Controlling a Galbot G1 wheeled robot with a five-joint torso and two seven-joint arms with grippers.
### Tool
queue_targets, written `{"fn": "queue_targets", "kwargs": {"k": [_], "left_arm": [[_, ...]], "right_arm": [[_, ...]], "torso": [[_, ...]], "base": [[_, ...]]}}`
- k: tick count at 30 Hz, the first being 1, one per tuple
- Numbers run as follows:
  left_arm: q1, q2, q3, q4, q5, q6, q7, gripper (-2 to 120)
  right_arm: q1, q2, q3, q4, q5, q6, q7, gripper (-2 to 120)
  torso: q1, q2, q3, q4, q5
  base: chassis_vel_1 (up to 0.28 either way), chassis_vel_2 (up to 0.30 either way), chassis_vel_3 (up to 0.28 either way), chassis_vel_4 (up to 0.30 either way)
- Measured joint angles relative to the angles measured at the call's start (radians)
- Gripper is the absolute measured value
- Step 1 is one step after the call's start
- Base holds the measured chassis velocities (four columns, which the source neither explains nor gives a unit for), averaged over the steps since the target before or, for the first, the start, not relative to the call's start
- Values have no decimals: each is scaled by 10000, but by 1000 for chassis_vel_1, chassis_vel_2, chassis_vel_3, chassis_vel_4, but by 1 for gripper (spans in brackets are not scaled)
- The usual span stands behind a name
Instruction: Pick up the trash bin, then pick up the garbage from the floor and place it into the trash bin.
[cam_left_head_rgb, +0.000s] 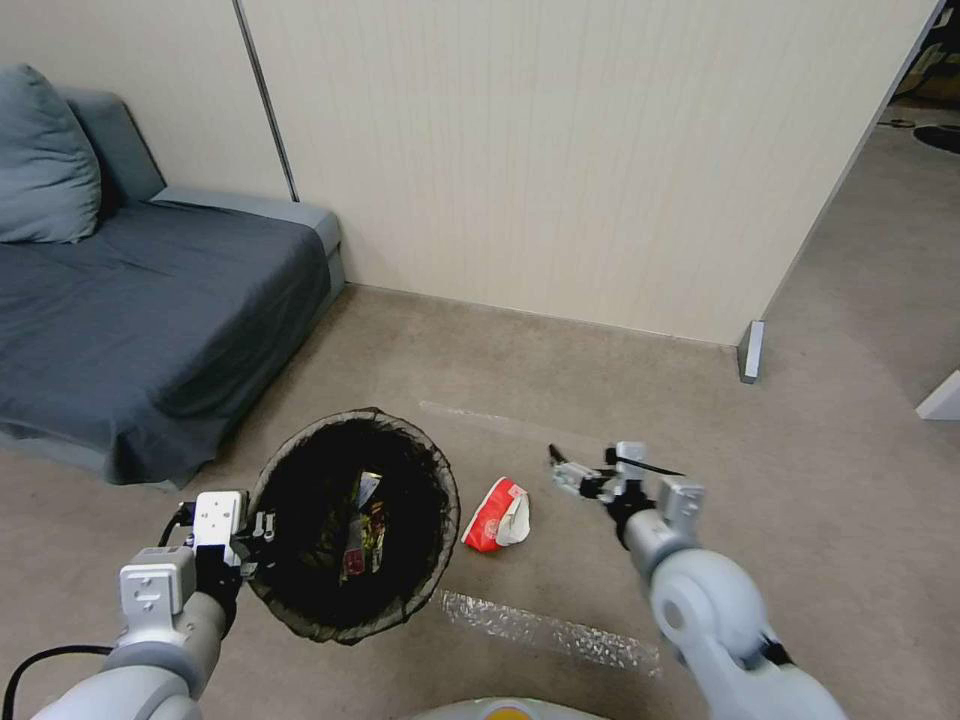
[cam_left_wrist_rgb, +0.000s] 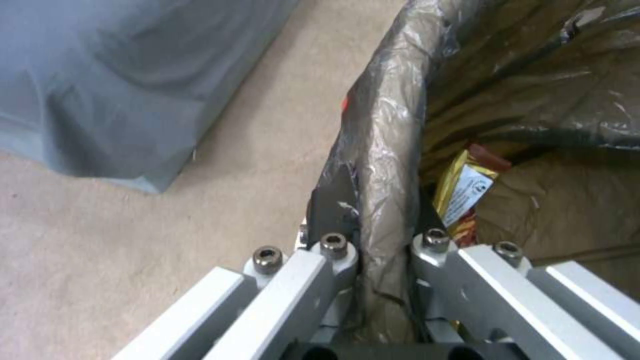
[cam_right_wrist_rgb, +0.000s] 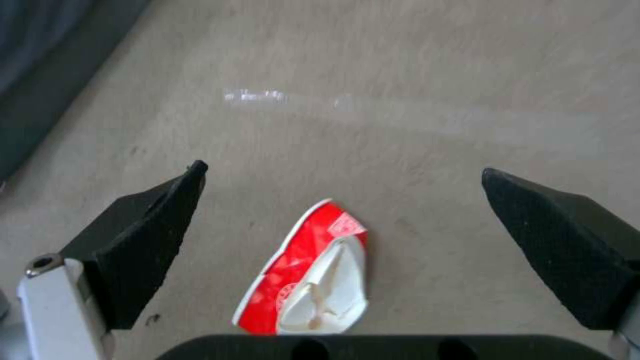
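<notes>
Left gripper clamped on the bin rim at lower left, wrappers inside, right gripper spread wide above the red-and-white carton on the floor at centre

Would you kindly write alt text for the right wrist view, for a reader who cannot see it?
A crushed red-and-white carton lies on the beige floor, framed between the two wide-open black fingers of the right pincer, which hangs above it. A shiny strip of tape crosses the floor beyond.
</notes>
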Motion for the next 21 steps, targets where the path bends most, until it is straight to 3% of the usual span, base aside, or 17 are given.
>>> {"fn": "queue_targets", "kwargs": {"k": [6,8,12,21], "left_arm": [[202,49,-164,0,-122,-2,63,1],[262,94,-290,0,-197,-14,89,1],[308,150,-497,0,-349,-14,104,1],[349,168,-579,0,-396,-14,130,1]], "right_arm": [[1114,299,-489,-1308,1244,-311,531,100],[1630,527,-650,-2290,1624,-387,764,100],[2097,852,-742,-3520,1663,-384,775,100],[2457,1368,-903,-4638,1442,-284,661,100]], "torso": [[-1,0,0,-1,-3],[0,0,0,-1,-3],[0,0,1,-2,0],[0,0,0,-2,-2]], "base": [[0,0,0,0],[0,0,0,0],[0,0,0,0],[0,0,0,0]]}}
